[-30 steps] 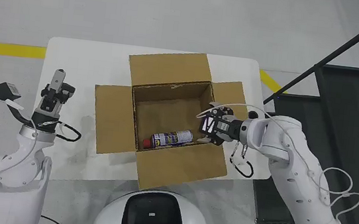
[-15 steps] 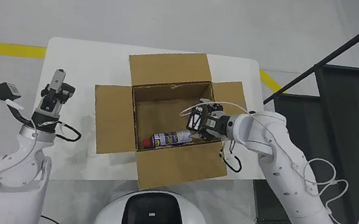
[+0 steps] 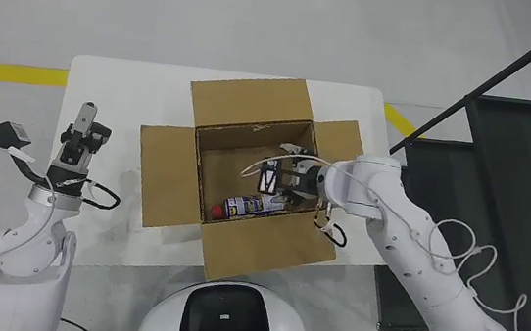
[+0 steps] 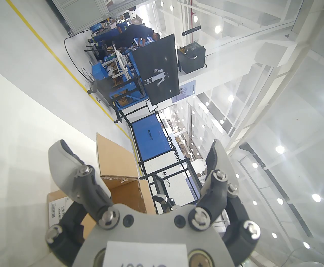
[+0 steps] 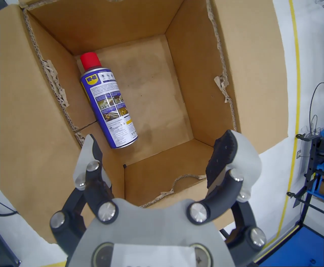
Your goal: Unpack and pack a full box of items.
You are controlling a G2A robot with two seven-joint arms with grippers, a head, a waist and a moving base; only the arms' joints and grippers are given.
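Right gripper (image 5: 158, 141) fingers spread, empty, over open cardboard box (image 5: 253, 75); just past the fingertips a blue spray can (image 5: 108, 101) lies flat against a box wall. Left gripper (image 4: 138, 149) fingers apart too, empty, well off from box. Unpacking looks nearly done; can left, repacking unstarted.

The top view looks straight down from above the arms onto the white worktop (image 3: 105, 98) and the open brown cardboard box (image 3: 253, 105), from well off. The right wrist view hangs close over that box, facing down into it past the right gripper (image 5: 158, 139), and shares with the top view its inside and the blue, red-capped spray can (image 3: 253, 205). The left wrist view looks low across the worktop and up into the hall (image 4: 227, 63), sharing a box flap (image 4: 114, 156).
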